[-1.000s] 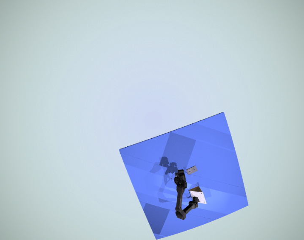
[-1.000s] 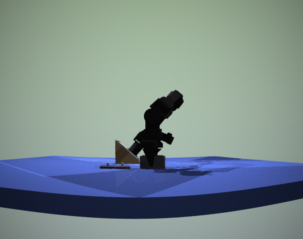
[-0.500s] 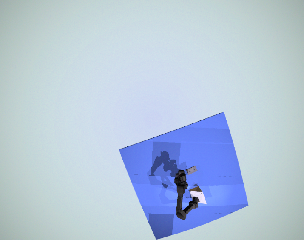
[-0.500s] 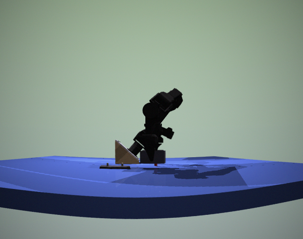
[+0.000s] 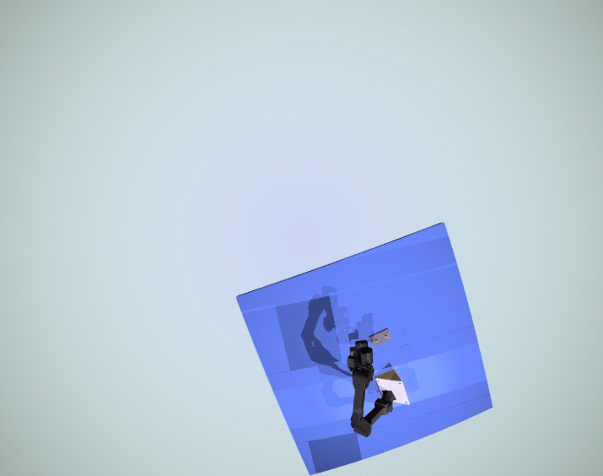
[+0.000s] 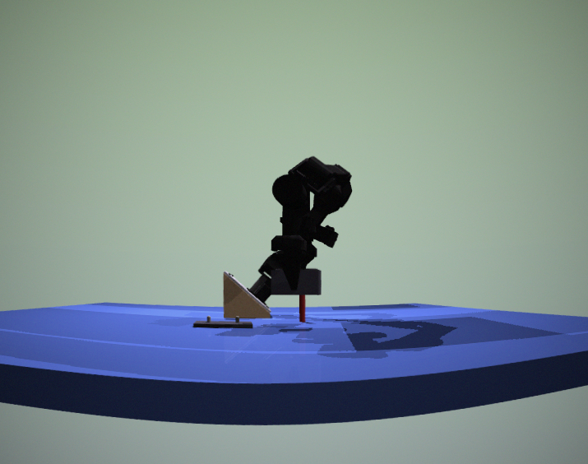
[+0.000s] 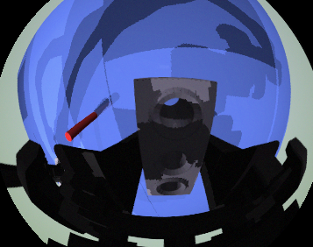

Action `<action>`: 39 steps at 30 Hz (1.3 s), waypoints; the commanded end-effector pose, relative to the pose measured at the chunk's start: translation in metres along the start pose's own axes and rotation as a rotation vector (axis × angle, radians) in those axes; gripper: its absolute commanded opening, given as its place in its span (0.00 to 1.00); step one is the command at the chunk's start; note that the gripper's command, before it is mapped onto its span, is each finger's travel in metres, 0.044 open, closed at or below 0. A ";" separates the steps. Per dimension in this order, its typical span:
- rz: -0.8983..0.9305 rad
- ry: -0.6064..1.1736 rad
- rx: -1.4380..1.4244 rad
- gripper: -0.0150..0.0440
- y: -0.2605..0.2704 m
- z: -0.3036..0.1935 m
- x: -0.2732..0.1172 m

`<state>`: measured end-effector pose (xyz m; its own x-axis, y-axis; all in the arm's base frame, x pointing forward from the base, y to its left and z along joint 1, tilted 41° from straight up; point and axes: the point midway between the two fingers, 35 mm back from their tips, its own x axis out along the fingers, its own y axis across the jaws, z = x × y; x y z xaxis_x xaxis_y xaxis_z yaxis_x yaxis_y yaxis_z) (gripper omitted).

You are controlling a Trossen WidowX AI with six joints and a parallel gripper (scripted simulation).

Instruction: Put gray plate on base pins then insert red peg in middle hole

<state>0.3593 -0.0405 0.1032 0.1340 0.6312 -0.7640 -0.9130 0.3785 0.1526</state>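
Observation:
My gripper [image 6: 294, 280] [image 7: 169, 130] is shut on the gray plate [image 6: 311, 282] [image 7: 145, 102] across its width and holds it clear above the table. The plate looks level, and its three holes face the wrist camera. The red peg [image 6: 302, 308] [image 7: 81, 127] stands upright on the table, beyond the plate in the exterior view and to its left in the wrist view. The flat base [image 5: 380, 338] [image 6: 204, 325] lies to the left of the held plate in the exterior view, with its two pins upright and bare. The wrist view does not show the base.
The arm is mounted on a wedge-shaped stand [image 5: 401, 393] [image 6: 238, 299] with a white sloped top and brown sides, close behind the base in the exterior view. Dark arm shadows fall across the blue table [image 5: 419, 292] [image 6: 134, 349].

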 end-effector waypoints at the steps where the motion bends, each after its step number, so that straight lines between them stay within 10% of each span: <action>1: -0.001 0.004 -0.004 0.25 -0.001 0.000 -0.013; 18: 0.008 -0.005 -0.002 0.25 0.004 0.003 -0.066; 39: 0.006 -0.002 -0.111 0.25 -0.014 -0.048 -0.041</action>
<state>0.3499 -0.1003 0.1148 0.1382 0.6330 -0.7617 -0.9456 0.3129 0.0885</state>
